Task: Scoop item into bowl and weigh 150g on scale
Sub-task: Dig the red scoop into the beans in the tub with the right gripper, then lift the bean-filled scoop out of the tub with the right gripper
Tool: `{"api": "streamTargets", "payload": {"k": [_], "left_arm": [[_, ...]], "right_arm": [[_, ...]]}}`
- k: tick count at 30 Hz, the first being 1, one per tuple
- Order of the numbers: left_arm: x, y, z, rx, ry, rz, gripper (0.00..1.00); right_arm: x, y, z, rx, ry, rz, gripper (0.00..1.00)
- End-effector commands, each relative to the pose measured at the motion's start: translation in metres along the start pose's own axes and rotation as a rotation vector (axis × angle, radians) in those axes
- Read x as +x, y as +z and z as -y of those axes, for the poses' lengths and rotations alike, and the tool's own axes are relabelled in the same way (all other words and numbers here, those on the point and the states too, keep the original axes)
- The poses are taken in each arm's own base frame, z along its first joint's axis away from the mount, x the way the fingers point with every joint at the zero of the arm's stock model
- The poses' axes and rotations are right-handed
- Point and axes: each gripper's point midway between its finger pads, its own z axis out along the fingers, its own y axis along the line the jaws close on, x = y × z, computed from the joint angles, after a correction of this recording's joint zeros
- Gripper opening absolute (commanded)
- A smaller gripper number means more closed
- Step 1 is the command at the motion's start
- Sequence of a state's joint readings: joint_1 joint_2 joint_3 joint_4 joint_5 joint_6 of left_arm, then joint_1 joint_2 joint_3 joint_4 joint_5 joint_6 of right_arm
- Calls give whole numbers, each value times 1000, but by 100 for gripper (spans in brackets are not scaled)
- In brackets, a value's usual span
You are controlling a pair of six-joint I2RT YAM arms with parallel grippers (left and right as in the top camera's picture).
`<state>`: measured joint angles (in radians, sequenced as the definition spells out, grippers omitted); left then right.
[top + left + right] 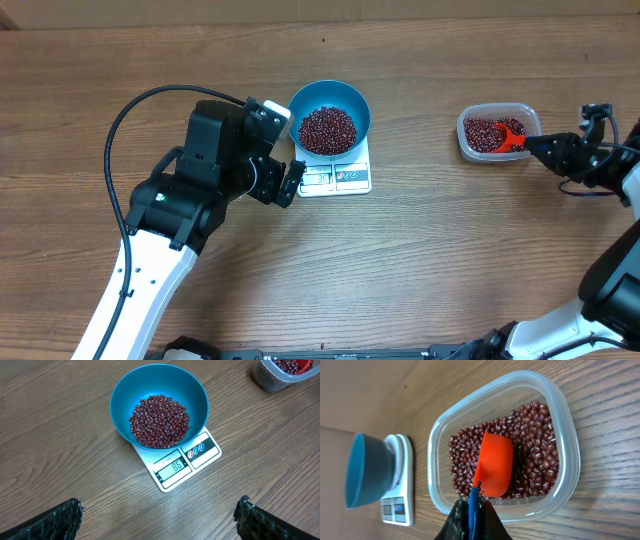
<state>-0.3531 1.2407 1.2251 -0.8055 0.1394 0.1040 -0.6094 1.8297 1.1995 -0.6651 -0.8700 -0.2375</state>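
Find the light blue bowl [360,104] seated on the white kitchen scale [335,180], evidently placed there to register every added load, with the display [172,466] kept clear of the bowl's rim for reading. Note a mound of dark red beans [328,130] in the bowl and a display figure that looks like 86, judged short of target. Locate the rest of the beans in the clear plastic tub [500,106], well apart to the right on the desk [420,270].

Record the right end effector [475,505] clamped tight on the blue-tipped handle [474,497] of the orange-red scoop [495,462], scoop head down among the beans inside the tub, judged positioned to draw a further load. Note the right arm [600,165] reaching in low from the desk's right side, wrist in line with the handle.

Record the left end effector [157,522] spread wide and holding nothing, near the scale's display edge but apart from it. Note the left arm [200,170] folded at the elbow, wrist camera aimed down over bowl and display. Judge it stationed to watch the reading or steady the bowl, not to scoop.
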Motion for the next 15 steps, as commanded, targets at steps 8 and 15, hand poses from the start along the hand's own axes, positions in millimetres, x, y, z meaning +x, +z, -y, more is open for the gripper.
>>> {"api": "streamTargets", "payload": {"k": [8,15], "left_arm": [[-3,-5,4,15,-2,19,100],[-3,-5,4,15,-2,19,100]], "right_arm": [[-7,-15,-5,-178,69,71,4],[-13,-27,-9,-248,84,113,4]]}}
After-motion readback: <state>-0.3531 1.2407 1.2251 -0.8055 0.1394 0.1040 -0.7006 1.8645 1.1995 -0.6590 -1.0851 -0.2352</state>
